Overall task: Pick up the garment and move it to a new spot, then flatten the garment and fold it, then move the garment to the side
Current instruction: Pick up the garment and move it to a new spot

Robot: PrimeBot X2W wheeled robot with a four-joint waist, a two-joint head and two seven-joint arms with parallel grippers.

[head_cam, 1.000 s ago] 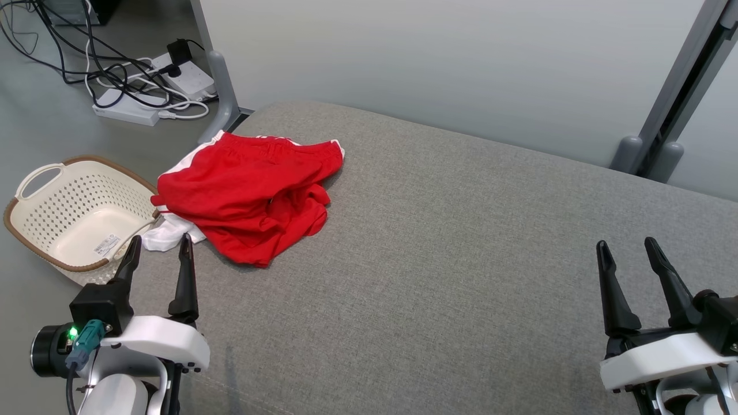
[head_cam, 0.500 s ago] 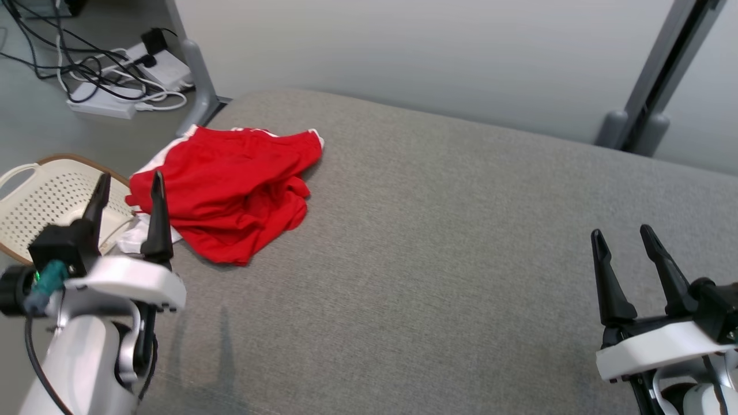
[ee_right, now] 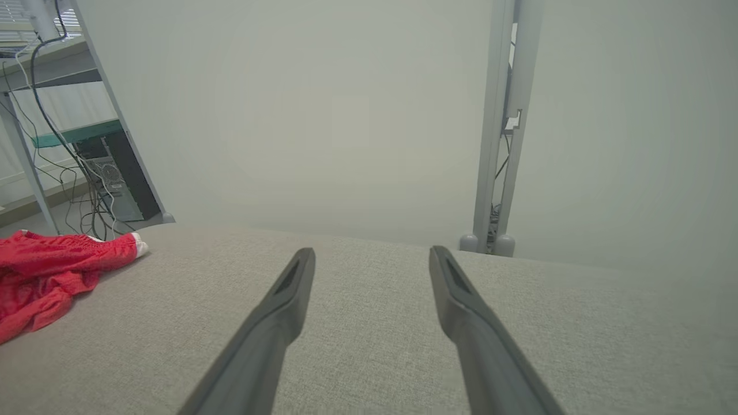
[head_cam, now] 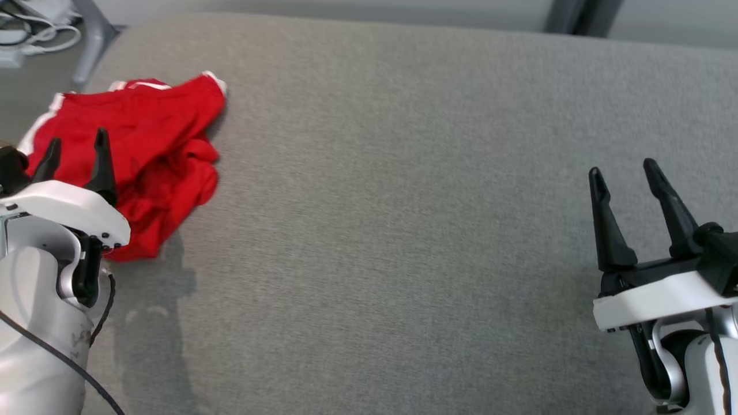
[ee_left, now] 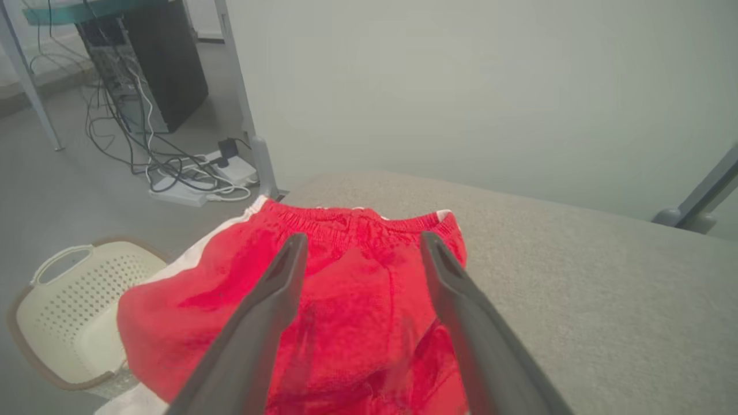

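The garment [head_cam: 155, 144] is a crumpled red heap with white trim near the far left corner of the grey padded table [head_cam: 403, 230]. It also shows in the left wrist view [ee_left: 357, 311] and at the left edge of the right wrist view [ee_right: 46, 276]. My left gripper [head_cam: 78, 153] hovers over the garment's near left part, open, with nothing between its fingers. In the left wrist view the left gripper [ee_left: 360, 245] frames the red cloth. My right gripper [head_cam: 622, 173] stands open above the bare table at the right, far from the garment.
A cream perforated basket [ee_left: 63, 311] sits on the floor left of the table. Cables and power strips [ee_left: 190, 178] lie on the floor beyond it. A pale wall and grey posts [ee_right: 496, 144] stand behind the table's far edge.
The head camera has tilted down and to the right, shifting the whole picture. My left gripper has lowered and moved forward over the garment. The right gripper has moved a little and lowered, and the garment has kept its place.
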